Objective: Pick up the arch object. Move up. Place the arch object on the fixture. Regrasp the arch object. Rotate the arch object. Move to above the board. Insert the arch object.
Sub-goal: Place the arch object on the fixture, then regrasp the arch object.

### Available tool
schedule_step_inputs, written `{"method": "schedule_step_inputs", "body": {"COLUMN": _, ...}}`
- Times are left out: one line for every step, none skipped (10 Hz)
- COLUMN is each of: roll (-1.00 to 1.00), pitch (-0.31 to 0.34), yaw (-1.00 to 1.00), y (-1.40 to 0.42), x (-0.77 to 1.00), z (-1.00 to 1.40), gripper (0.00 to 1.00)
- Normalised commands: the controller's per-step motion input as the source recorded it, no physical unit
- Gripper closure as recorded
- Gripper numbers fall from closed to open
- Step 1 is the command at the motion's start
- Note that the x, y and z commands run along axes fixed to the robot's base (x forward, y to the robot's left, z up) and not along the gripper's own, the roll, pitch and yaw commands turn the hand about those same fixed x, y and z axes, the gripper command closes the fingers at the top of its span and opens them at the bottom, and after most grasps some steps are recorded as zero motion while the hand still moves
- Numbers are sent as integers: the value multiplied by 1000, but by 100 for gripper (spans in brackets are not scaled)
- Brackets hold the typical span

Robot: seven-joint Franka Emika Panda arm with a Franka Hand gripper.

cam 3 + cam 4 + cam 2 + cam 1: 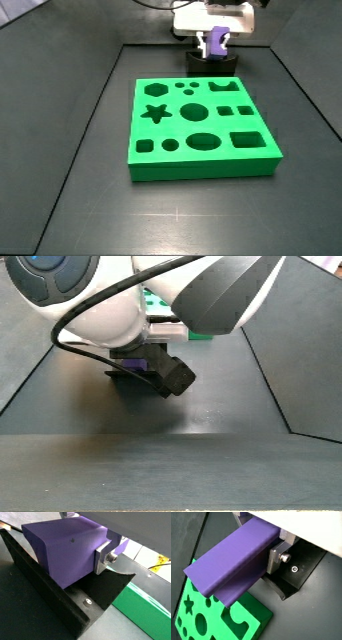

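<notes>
Tool (215,42) at top centre of a side view, clamped on the purple block (215,41), right above the black holder (211,63) behind the green board (203,128). Seat it squarely in the holder's dip before letting go.

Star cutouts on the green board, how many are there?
1. The star cutout sits near the board's left edge in a side view. The pincer holds the arch object over the fixture beyond the board, hiding part of it.
</notes>
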Motion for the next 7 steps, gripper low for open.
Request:
{"method": "schedule_step_inputs", "body": {"roll": 0, "pitch": 0, "yaw": 0, "y": 0, "x": 0, "z": 0, "gripper": 0}}
{"method": "schedule_step_inputs", "body": {"roll": 14, "pitch": 47, "yaw": -5, "y": 0, "x": 0, "z": 1000, "gripper": 0}}
{"method": "schedule_step_inputs", "body": {"roll": 15, "pitch": 51, "yaw": -4, "y": 1, "x": -5, "z": 1000, "gripper": 0}}
{"method": "schedule_step_inputs", "body": {"roll": 22, "pitch": 52, "yaw": -5, "y": 4, "x": -20, "z": 1000, "gripper": 0}}
{"method": "schedule_step_inputs", "body": {"roll": 30, "pitch": 48, "yaw": -12, "y": 4, "x": -32, "z": 1000, "gripper": 0}}
{"method": "schedule_step_inputs", "body": {"roll": 33, "pitch": 48, "yaw": -17, "y": 7, "x": -37, "z": 1000, "gripper": 0}}
{"method": "schedule_step_inputs", "body": {"roll": 28, "pitch": 47, "yaw": -23, "y": 11, "x": -36, "z": 846, "gripper": 0}}
